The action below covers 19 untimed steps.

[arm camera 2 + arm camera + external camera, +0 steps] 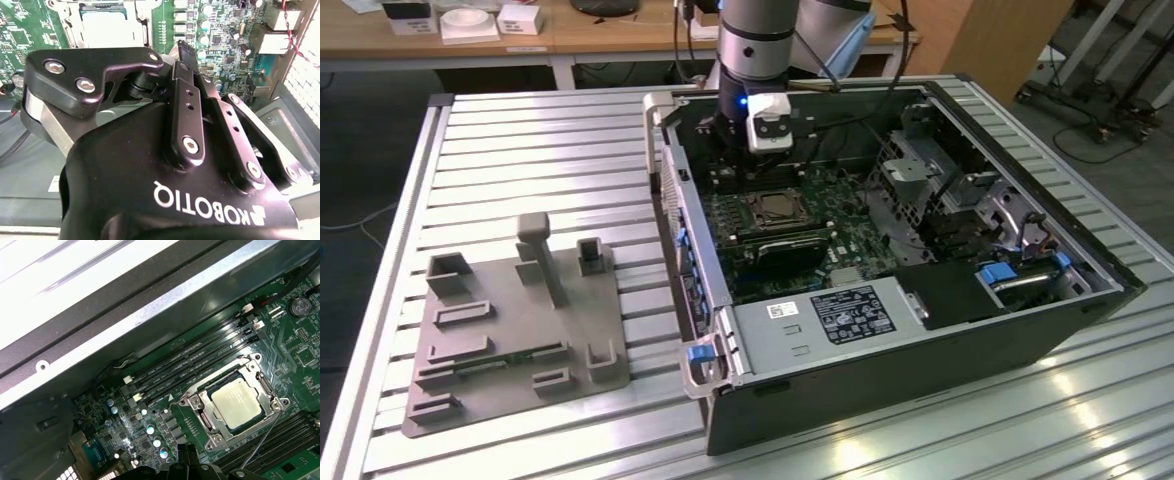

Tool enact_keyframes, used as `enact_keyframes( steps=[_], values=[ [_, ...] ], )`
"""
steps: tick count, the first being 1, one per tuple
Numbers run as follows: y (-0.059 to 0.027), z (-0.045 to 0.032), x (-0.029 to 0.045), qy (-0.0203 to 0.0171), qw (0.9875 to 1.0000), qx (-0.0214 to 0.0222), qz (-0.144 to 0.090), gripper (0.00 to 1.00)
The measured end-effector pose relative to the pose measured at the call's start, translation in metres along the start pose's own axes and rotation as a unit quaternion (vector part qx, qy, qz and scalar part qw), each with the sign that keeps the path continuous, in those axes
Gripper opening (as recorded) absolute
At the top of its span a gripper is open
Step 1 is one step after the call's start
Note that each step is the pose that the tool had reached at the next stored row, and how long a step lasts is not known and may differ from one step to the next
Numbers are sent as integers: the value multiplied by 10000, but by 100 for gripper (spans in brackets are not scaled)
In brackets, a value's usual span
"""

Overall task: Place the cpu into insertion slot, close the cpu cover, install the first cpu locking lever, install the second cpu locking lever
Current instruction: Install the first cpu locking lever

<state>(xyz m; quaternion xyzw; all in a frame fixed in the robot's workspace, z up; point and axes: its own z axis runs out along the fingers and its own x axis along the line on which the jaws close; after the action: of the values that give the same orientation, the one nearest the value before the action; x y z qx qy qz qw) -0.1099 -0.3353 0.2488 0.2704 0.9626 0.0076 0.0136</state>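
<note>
A metal table (520,130) holds an open computer case (921,380); the gripper (182,50) hangs inside it, and its jaws are pressed together. The cpu (237,402) lies flat in the insertion slot (222,382), just past the jaw tips and off to one side; the cpu cover (199,407) looks folded down around it. I think the cpu is light, stiff and easy to hurt; only its edges should be held.
</note>
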Motion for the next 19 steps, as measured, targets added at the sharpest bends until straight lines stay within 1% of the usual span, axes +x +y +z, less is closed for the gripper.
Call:
enact_keyframes(
  steps=[8,10,12,15,17,19],
  values=[
    [-1,0,1,0,10000,0,0,10],
    [-5,3,7,1,10000,-2,-49,10],
    [-5,6,7,5,9998,-5,-221,10],
    [-5,12,7,11,9988,-11,-496,10],
    [-5,16,7,15,9977,-15,-675,10],
    [-5,21,7,19,9963,-19,-860,10]
  ],
)
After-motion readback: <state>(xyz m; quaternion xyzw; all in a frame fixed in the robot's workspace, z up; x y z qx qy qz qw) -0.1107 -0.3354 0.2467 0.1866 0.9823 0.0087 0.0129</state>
